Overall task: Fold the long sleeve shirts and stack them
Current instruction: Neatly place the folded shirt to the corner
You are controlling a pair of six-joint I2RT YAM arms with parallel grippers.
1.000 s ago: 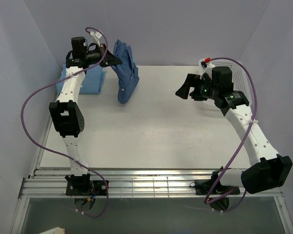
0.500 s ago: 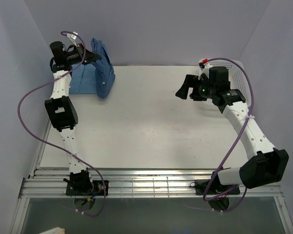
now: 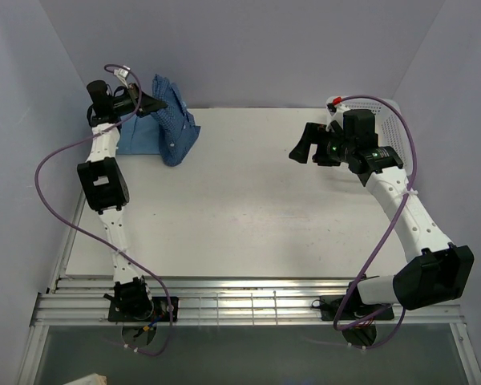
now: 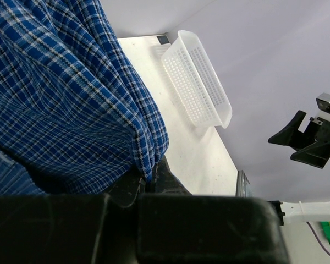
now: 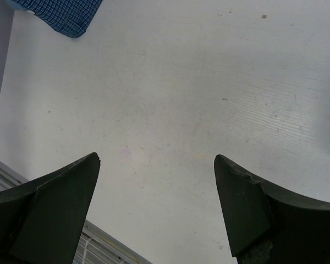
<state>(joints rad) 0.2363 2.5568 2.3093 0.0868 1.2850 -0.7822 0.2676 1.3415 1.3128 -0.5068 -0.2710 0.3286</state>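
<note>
My L jaws pinch the dark blue checked cloth shirt (image 3: pixel 175 132), hanging at the plain light blue shirt (image 3: pixel 138 138) edge, prob. to stack it; R jaws wide, empty, aside.

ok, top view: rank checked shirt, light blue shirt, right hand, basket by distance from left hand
1. checked shirt, clamped in the left hand, far-left corner.
2. light blue shirt, on the table beside it, left edge.
3. right hand, open, right of centre.
4. basket, far right edge.

White links (image 3: pixel 409 210), black joints (image 3: pixel 103 184), pointed black fingers (image 5: pixel 55 203); looping purple cables (image 3: pixel 38 175); green light (image 3: pixel 334 147) at right wrist.
</note>
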